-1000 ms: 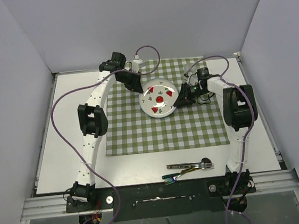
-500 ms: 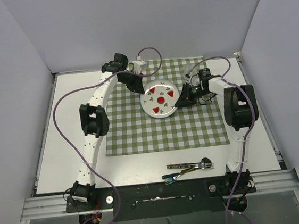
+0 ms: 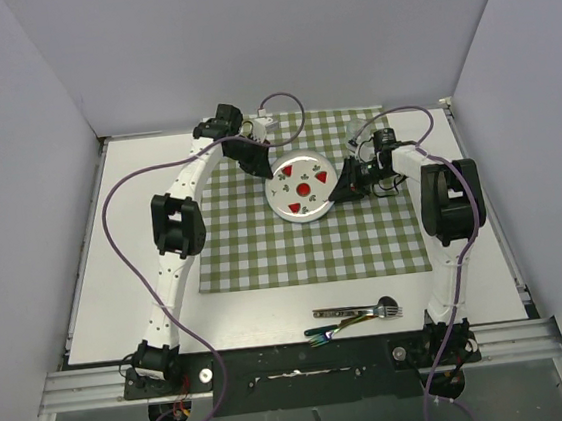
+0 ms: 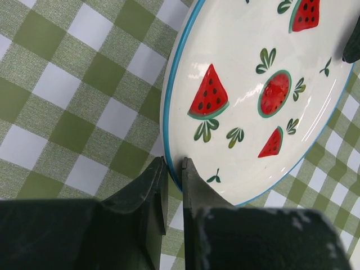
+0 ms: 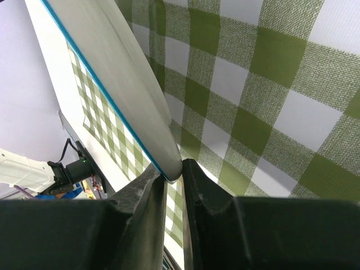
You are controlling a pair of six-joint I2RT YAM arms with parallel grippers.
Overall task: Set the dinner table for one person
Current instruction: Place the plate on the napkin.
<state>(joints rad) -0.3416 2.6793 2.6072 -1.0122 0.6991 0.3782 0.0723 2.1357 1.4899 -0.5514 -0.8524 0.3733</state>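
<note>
A white plate (image 3: 301, 187) with red watermelon slices and a blue rim (image 4: 247, 107) hangs over the green-and-white checked cloth (image 3: 264, 242) on the dinner table (image 3: 117, 278). My left gripper (image 3: 265, 170) is shut on the plate's far-left rim (image 4: 174, 169). My right gripper (image 3: 336, 194) is shut on its right rim (image 5: 173, 169). From the right wrist the plate's grey underside (image 5: 121, 73) shows, held clear of the cloth (image 5: 264, 101).
A fork (image 3: 357, 311) and other shiny cutlery (image 3: 336, 327) lie on the white table in front of the cloth, near the right arm's base. A clear glass (image 3: 358, 128) stands at the cloth's far right edge. Grey walls close three sides.
The plate, held by both grippers, has hardly moved; the left gripper has come down a little.
</note>
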